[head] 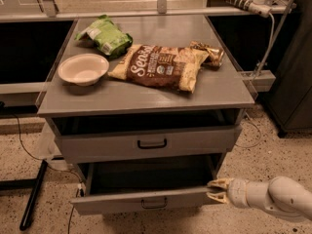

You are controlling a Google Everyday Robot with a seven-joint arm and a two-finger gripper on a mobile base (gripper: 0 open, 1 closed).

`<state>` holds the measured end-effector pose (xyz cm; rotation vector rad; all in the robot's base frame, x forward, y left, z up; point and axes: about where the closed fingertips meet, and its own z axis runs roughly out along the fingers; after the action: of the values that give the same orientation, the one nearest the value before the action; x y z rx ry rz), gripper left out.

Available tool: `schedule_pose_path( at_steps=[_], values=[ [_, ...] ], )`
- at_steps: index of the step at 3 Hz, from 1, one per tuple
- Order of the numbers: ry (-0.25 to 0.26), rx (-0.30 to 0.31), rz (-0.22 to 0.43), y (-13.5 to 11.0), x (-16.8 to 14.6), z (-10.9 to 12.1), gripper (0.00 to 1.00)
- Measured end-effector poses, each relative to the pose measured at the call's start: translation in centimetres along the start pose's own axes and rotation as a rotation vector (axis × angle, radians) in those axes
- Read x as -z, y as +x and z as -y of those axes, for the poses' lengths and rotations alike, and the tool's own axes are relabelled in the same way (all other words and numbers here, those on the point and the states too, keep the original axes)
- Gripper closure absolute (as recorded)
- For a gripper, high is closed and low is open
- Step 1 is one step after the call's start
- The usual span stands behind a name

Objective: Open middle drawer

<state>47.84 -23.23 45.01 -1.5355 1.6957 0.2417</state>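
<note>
Camera view: gripper [215, 190] at lower right is pinching the right end of the grey middle drawer [141, 202], which is sitting pulled out at bottom center, showing its black bar handle. I'm counting two drawers, one bowl [83, 68], three snack bags [161, 66].

On my screen the gripper [217, 190] sat low at the right, a small, pale yellowish piece that tapered to a point and looked tan against the rest of the machine. Behind it came a short white cylindrical wrist [239, 193]. After that came the arm [285, 200], a smooth, rounded off-white shell, thick and tube-like, which ran out past the right edge.
</note>
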Motion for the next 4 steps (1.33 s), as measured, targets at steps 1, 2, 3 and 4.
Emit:
schedule_pose_path(
  at_steps=[1,2,3,4],
  values=[
    [0.0,0.0,0.0,0.0,0.0,0.0,0.12],
    [-0.009,0.002,0.0,-0.1,-0.5,0.2,0.0],
    [-0.04,-0.005,-0.015,0.4,-1.9,0.8,0.0],
    [-0.089,-0.043,-0.037,2.2,-4.3,0.6,0.0]
  ],
)
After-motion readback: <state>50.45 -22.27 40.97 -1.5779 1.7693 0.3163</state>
